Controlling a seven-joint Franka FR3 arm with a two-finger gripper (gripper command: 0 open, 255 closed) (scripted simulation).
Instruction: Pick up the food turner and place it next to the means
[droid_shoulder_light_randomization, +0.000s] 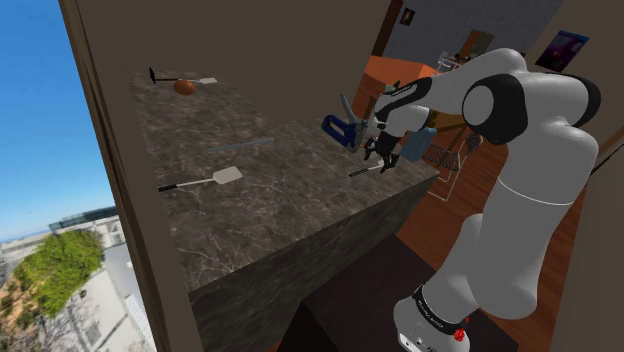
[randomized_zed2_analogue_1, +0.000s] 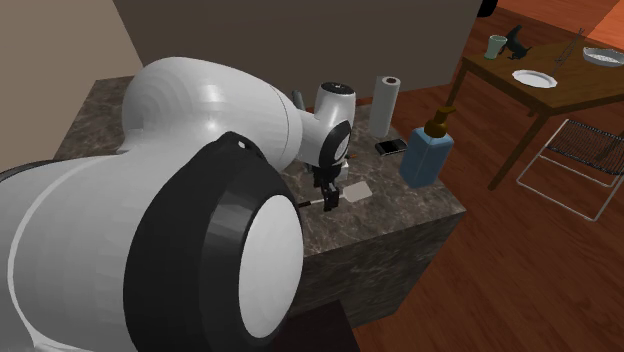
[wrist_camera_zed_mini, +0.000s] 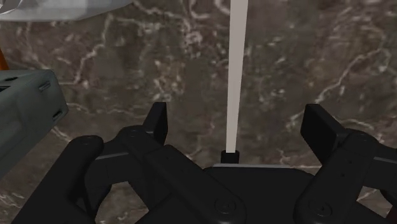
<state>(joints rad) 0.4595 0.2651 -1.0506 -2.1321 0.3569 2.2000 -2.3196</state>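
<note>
Gripper (wrist_camera_zed_mini: 236, 124) low over the marbled counter (droid_shoulder_light_randomization: 270, 205), toward the shoulder view's right end, fingers spread wide and grasping nothing. The food turner (wrist_camera_zed_mini: 236, 63) lies flat on the counter, its pale shaft running between the fingers and touching neither. A blue soap dispenser (randomized_zed2_analogue_1: 425, 155) stands near the counter's corner.

From my remote desk: a blue soap dispenser (randomized_zed2_analogue_1: 428, 150) stands near the corner of the dark marble counter (randomized_zed2_analogue_1: 395, 195). A white paper-towel roll (randomized_zed2_analogue_1: 385, 103) stands upright behind it. Beyond, a wooden table (randomized_zed2_analogue_1: 570, 92) carries a white plate (randomized_zed2_analogue_1: 533, 77), with a wire chair (randomized_zed2_analogue_1: 585, 150) beside it on the wood floor (randomized_zed2_analogue_1: 520, 270).
</note>
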